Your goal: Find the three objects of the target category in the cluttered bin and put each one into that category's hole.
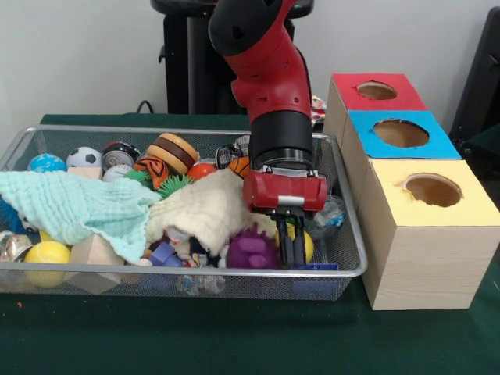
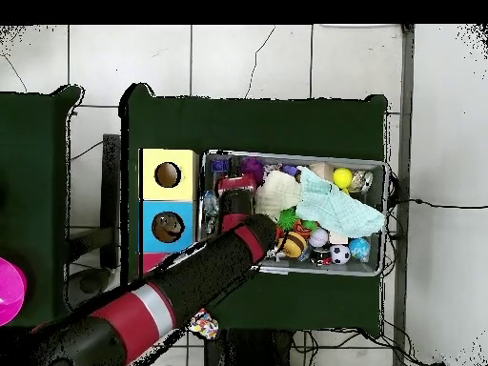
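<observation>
My gripper [image 1: 291, 251] reaches down into the near right corner of the wire mesh bin [image 1: 156, 271], just right of a purple spiky ball [image 1: 251, 250]. It hangs in front of a yellow ball [image 1: 308, 247], and it does not hold that ball. Three boxes stand to the right of the bin, each with a round hole on top: red [image 1: 376, 91], blue [image 1: 401, 133] and yellow [image 1: 432, 190]. In the overhead view the arm [image 2: 224, 253] crosses the bin's left end [image 2: 212, 157] and the gripper's red body shows.
A light green cloth [image 1: 78, 205] and a cream cloth [image 1: 205, 207] cover much of the clutter. At the back lie a soccer ball [image 1: 83, 157], a blue ball [image 1: 46, 163], a can [image 1: 117, 158] and a striped wooden toy [image 1: 173, 151]. Another yellow ball [image 1: 47, 254] sits near left.
</observation>
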Robot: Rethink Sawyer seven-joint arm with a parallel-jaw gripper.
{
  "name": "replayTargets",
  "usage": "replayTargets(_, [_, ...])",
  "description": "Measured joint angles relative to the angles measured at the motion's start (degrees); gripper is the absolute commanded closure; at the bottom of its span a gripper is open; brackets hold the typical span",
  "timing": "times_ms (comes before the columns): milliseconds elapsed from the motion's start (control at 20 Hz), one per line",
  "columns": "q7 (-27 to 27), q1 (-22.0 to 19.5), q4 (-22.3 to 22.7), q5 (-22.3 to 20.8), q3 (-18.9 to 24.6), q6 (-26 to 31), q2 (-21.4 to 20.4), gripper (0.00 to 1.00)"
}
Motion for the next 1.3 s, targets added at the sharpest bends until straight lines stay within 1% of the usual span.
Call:
replayTargets(50, [0.7,-0.7,-0.3,-5.8,2.1,3.4,-2.0,1.00])
replayTargets(100, [1.2,-1.1,-0.4,-8.7,3.3,5.1,-3.1,1.00])
replayTargets(150, [1.5,-1.4,-0.5,-10.7,4.1,6.4,-3.8,1.00])
replayTargets(250, [4.0,-4.4,-0.6,-23.6,10.8,14.9,-9.2,1.00])
replayTargets(350, [5.4,-6.6,-0.6,-28.9,14.3,19.0,-12.3,1.00])
replayTargets(400, [6.9,-10.4,-0.6,-35.8,20.3,24.2,-16.8,1.00])
replayTargets(450, [7.2,-11.5,-0.6,-37.5,22.0,25.3,-18.0,1.00])
replayTargets(500, [7.6,-13.6,-0.5,-40.2,25.3,27.3,-20.0,1.00])
replayTargets(650, [7.7,-16.8,-0.5,-43.1,30.2,29.3,-22.7,1.00])
replayTargets(750, [7.7,-19.5,-0.2,-43.8,34.6,29.6,-25.2,1.00])
replayTargets(800, [7.7,-20.2,0.0,-43.9,35.9,29.6,-25.9,1.00])
replayTargets(950, [7.7,-20.8,1.0,-43.6,37.4,29.6,-27.1,1.00])
replayTargets(1100, [7.7,-21.8,3.2,-43.9,40.3,30.1,-29.0,1.00])
replayTargets(1300, [7.7,-26.6,7.2,-44.0,47.5,35.5,-32.0,1.00])
